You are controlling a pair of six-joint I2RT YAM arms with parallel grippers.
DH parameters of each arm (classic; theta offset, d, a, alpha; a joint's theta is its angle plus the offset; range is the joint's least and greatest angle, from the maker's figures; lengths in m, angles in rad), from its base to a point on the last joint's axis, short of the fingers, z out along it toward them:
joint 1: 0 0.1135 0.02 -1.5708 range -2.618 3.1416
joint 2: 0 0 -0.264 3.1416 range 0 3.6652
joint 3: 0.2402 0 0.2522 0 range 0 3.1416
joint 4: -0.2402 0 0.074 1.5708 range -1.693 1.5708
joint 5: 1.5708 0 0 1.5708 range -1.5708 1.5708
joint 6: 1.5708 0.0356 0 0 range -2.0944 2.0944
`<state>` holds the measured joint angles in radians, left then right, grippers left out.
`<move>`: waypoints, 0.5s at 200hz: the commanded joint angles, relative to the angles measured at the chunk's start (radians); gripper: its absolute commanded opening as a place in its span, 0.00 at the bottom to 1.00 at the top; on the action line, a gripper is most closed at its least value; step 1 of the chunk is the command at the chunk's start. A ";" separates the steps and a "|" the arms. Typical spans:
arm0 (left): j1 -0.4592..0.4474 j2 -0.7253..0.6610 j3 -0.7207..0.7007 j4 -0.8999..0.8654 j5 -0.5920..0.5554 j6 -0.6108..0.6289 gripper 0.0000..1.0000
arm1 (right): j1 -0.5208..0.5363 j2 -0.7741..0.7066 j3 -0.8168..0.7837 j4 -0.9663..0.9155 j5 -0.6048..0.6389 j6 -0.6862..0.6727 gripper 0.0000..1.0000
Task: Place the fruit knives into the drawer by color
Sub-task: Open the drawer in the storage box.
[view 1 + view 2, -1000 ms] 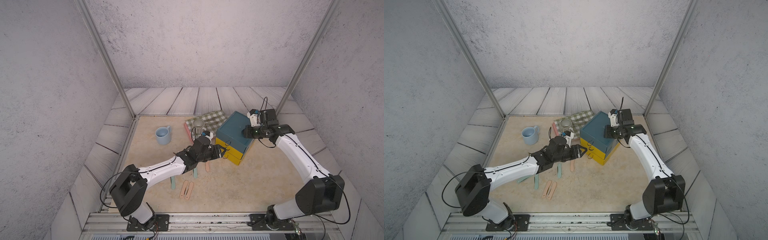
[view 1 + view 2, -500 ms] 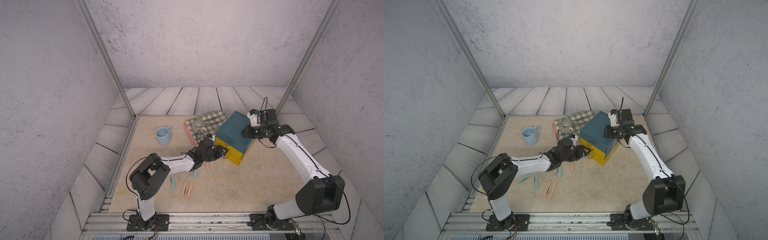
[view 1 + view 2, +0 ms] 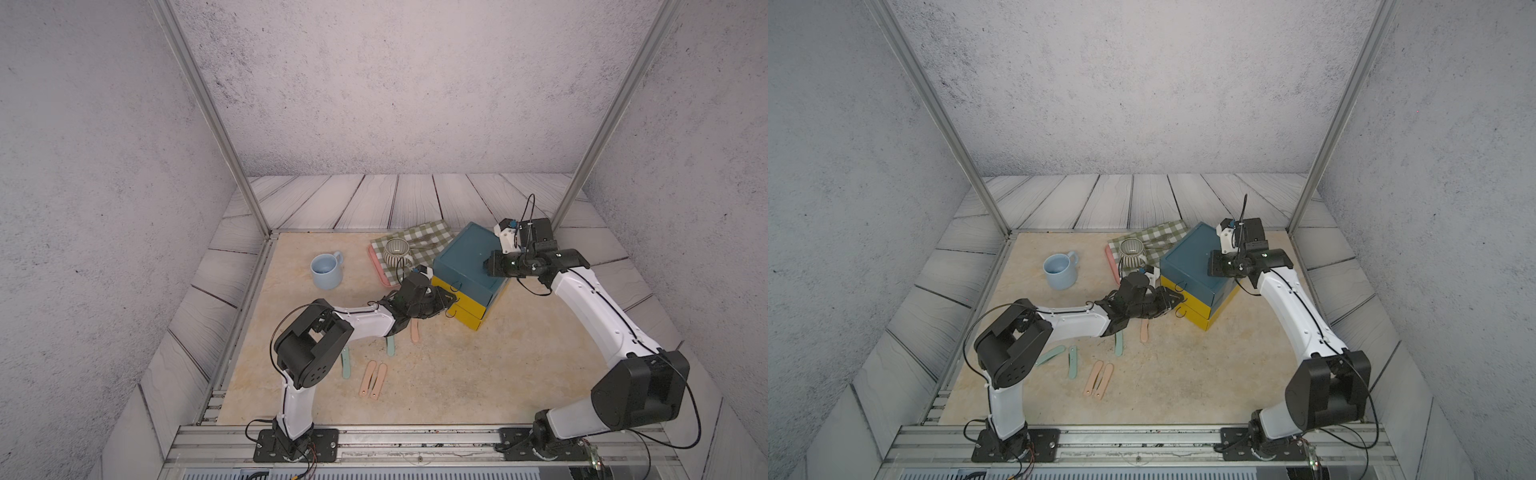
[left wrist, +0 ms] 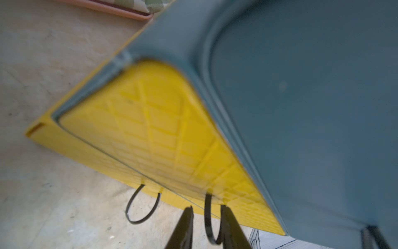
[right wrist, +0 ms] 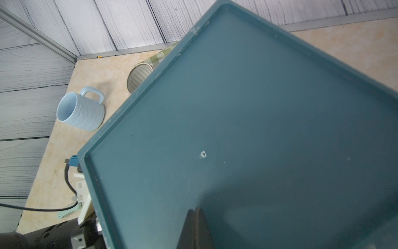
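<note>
Left pincer (image 4: 206, 207) has narrowed astride the drawer (image 4: 301, 107)'s ring pull (image 4: 206, 217), grip unclear; right pincer (image 5: 197, 209) clenched at its top

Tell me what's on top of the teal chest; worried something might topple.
Only the shut right claw, tip apparently touching the chest top. Elsewhere bare; the patch under the claw is hidden.

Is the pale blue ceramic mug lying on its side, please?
No, the pale blue mug stands upright on the beige tabletop, mouth facing up.
</note>
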<state>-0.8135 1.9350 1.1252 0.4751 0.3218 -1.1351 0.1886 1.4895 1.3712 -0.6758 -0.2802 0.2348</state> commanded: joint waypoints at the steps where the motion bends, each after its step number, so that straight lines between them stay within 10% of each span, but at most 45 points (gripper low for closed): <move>1: 0.006 0.016 0.039 0.031 0.021 0.006 0.19 | 0.003 0.095 -0.093 -0.311 0.056 0.004 0.03; 100: 0.010 -0.072 -0.063 0.024 0.038 0.000 0.00 | 0.004 0.104 -0.100 -0.303 0.070 0.011 0.03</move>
<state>-0.8070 1.9221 1.1072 0.4908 0.3450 -1.1450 0.1886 1.4933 1.3712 -0.6735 -0.2810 0.2352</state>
